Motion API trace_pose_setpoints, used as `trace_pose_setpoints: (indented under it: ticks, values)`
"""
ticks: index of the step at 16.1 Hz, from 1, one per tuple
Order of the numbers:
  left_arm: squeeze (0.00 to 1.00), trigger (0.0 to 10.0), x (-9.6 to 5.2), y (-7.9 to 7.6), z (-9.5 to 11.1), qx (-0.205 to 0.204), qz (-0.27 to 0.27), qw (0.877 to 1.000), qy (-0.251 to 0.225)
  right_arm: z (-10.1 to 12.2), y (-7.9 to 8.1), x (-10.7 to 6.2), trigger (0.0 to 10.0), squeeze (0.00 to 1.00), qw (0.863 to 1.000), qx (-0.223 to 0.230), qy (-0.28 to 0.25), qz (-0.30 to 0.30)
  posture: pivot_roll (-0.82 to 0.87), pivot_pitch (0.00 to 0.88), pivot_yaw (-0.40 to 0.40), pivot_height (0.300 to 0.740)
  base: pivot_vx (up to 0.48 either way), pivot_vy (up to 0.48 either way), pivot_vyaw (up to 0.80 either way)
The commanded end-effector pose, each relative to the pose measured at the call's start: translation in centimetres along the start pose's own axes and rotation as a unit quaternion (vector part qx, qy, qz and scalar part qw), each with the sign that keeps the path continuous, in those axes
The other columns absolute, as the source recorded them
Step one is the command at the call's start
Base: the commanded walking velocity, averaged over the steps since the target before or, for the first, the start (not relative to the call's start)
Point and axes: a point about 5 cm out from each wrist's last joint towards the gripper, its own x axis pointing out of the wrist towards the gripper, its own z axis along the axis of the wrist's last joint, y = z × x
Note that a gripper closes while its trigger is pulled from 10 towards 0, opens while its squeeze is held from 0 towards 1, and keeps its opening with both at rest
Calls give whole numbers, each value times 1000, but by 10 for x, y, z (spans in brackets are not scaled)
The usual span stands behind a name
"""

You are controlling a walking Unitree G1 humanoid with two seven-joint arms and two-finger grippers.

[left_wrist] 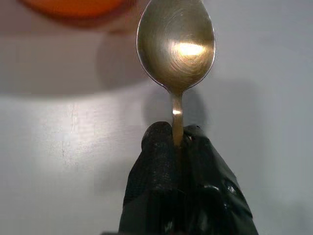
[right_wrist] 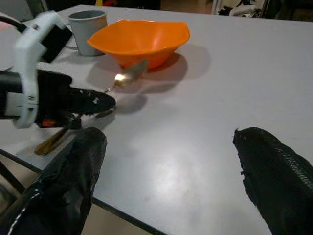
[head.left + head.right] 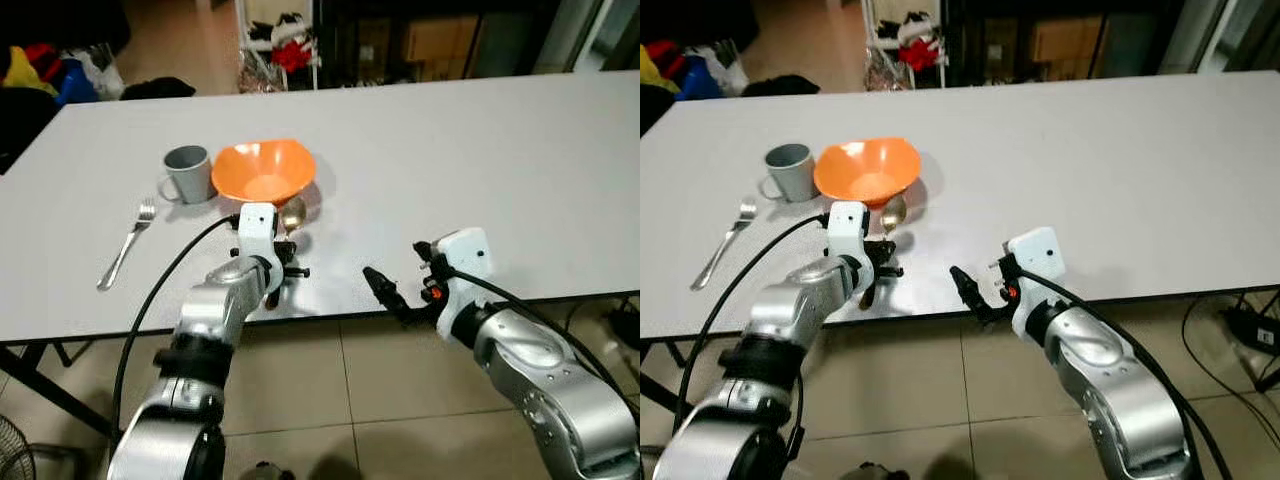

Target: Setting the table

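While its two black fingers press together on the thin neck of a shiny metal spoon (image 1: 176,46), the left gripper (image 1: 177,142) hovers low over the white table (image 3: 480,170), near the front edge. The spoon's oval bowl is polished, brass-toned, and catches a bright glint of light; it faces up and points toward the orange plastic bowl (image 3: 263,170), ending just beside that bowl's near rim. A wooden-coloured handle end shows behind the gripper in the right wrist view. Left of the orange bowl stands a grey ceramic mug (image 3: 188,173), almost touching it, and a silver fork (image 3: 127,243) lies further left. The right gripper (image 3: 388,292) hangs at the table's front edge, fingers spread apart and empty.
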Motion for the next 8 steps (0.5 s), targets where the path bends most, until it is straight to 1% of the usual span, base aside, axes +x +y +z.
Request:
trace_pose_setpoints:
  ticks: [1,3,5,6,8]
  values:
    - [0,10000,1,4,4,3,5,1000,-1,3,0,-3,10000,0,1000,-1,-4,2,-136,73,84,740,0,0,0]
    - [0,10000,5,4,4,0,5,1000,10,3,-1,-5,10000,0,1000,-1,-1,-1,-143,85,88,740,0,0,0]
    - [0,10000,12,5,6,-5,15,1000,18,4,0,-6,10000,0,1000,0,2,-2,-146,96,88,740,0,0,0]
    - [0,10000,16,3,10,-6,16,1000,19,4,1,-6,10000,0,1000,0,4,0,-147,102,89,740,0,0,0]
    - [0,10000,19,0,13,-9,21,1000,18,4,2,-7,10000,0,1000,1,6,3,-150,107,90,740,0,0,0]
